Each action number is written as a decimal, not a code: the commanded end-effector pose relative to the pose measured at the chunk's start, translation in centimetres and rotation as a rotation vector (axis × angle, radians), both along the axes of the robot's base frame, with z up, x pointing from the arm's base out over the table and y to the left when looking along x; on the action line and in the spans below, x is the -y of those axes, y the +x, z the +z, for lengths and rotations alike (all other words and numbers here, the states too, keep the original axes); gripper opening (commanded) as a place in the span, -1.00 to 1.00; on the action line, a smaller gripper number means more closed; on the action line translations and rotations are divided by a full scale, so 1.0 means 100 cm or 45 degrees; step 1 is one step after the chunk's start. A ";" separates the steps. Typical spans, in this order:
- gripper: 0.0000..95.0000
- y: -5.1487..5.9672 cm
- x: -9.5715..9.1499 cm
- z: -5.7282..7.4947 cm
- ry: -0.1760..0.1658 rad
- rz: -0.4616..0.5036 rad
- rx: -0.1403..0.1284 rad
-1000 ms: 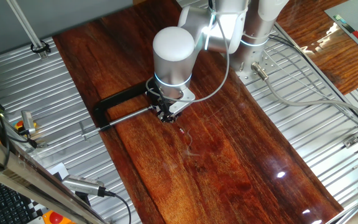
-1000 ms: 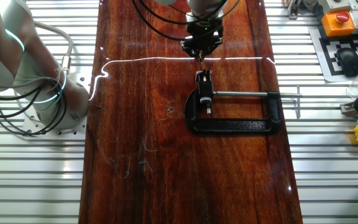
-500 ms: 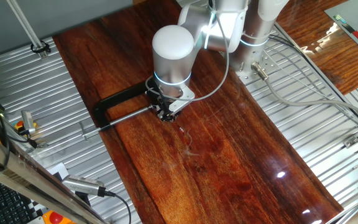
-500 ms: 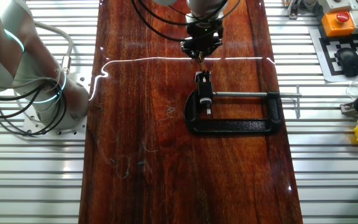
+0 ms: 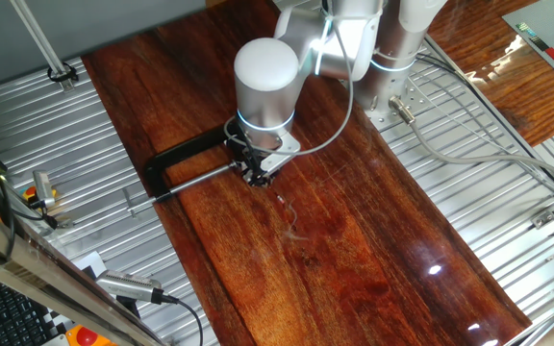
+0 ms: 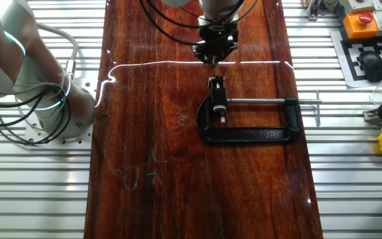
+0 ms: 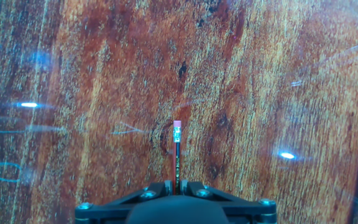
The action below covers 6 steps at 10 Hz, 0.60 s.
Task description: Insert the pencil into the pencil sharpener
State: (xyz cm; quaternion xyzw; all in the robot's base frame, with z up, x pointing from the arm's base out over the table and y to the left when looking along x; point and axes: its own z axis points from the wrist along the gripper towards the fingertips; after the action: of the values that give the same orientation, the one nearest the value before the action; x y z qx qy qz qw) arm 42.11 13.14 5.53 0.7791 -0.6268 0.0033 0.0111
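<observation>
The gripper (image 7: pixel 176 185) is closed on the pencil (image 7: pixel 176 158), which stands out ahead of the fingers as a thin dark stick with a pale pink end (an eraser, by the look of it), pointing at bare desk (image 7: pixel 92 93). In the other fixed view the gripper (image 6: pixel 213 50) hangs over the desk (image 6: pixel 144 133) with the pencil (image 6: pixel 212 62) a short dark sliver just below it, apart from the sharpener.

Just beyond the pencil's tip in that view sits the sharpener (image 6: pixel 222 108), a small black block held in the jaw of the black clamp (image 6: pixel 251 123), whose screw rod runs off to one side. In the one fixed view the wrist hides the sharpener; the clamp (image 5: pixel 186 163) and the pencil's eraser end show beside the gripper (image 5: pixel 257 176).

Over the last second almost nothing has shifted: the wrist has crept a trace in the one fixed view, while gripper, pencil and clamp stand as they did. I judge the arm is settling its alignment before the push; the insertion is not begun, and the tip must meet the sharpener's small hole squarely or it will skid off.
</observation>
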 end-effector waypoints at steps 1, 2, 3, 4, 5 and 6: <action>-1.00 0.001 0.001 -0.002 0.005 -0.010 -0.002; -0.60 0.001 0.001 -0.002 0.010 -0.008 -0.003; -0.20 0.001 0.001 -0.002 0.015 -0.009 -0.004; -0.20 0.002 0.001 -0.001 0.010 -0.005 -0.002; 0.20 0.002 0.001 -0.001 0.010 -0.008 -0.002; 0.20 0.002 0.000 -0.001 0.011 -0.009 -0.003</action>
State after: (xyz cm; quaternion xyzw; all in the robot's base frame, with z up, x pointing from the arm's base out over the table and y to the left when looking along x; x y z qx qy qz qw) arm 42.35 13.05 5.39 0.7766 -0.6299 0.0008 0.0081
